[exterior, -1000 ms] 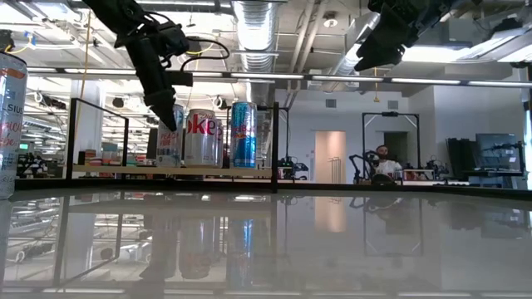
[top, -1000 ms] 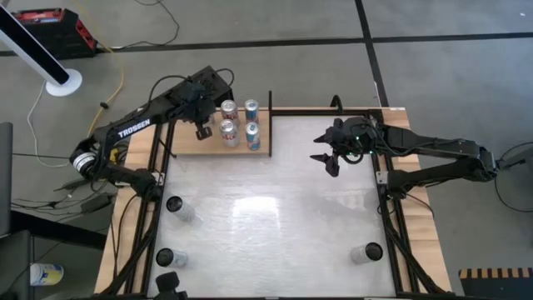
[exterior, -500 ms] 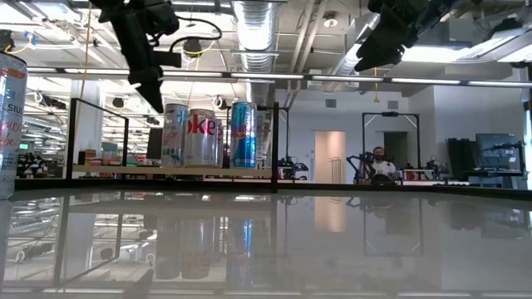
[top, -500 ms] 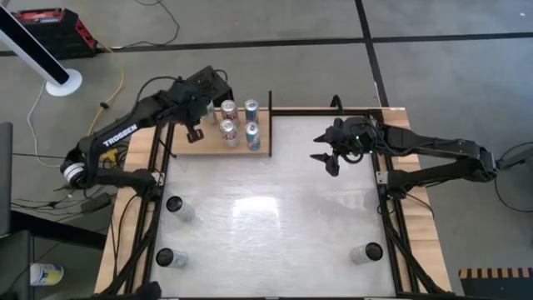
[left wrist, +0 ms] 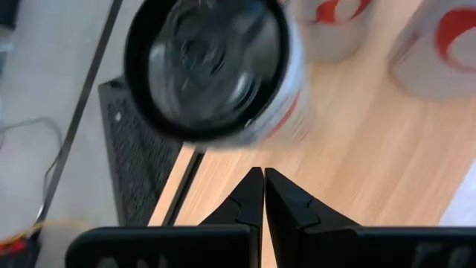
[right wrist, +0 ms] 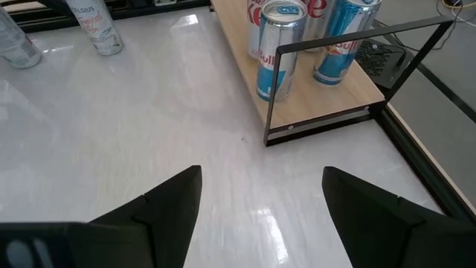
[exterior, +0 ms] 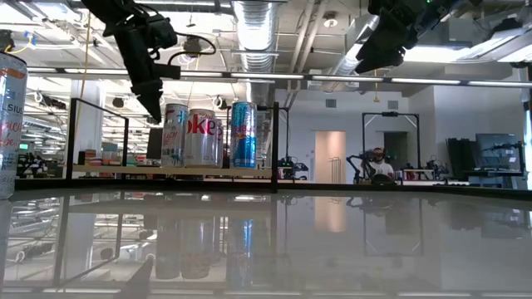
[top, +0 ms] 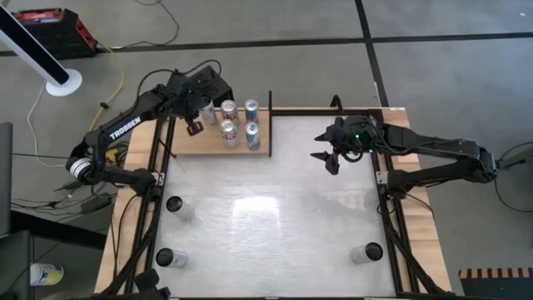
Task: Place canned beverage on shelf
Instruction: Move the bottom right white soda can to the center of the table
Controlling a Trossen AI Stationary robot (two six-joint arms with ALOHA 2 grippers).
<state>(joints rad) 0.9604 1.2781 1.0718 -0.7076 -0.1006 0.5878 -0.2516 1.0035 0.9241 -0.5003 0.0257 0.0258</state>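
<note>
The left gripper (top: pixel 194 127), shut and empty, hung over the shelf's (top: pixel 190 144) left half, beside one of five cans (top: pixel 228 132), the other four grouped toward its right end. The right gripper (top: pixel 327 161) hovered open, empty, over bare tabletop (top: pixel 275 208).

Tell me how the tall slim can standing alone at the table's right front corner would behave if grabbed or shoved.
That slim can stands upright and looks tall for its narrow base, so a shove up high would probably tip it. Once on its round side it would likely roll across the glossy tabletop. Its smooth wall may slip in a loose grip.
</note>
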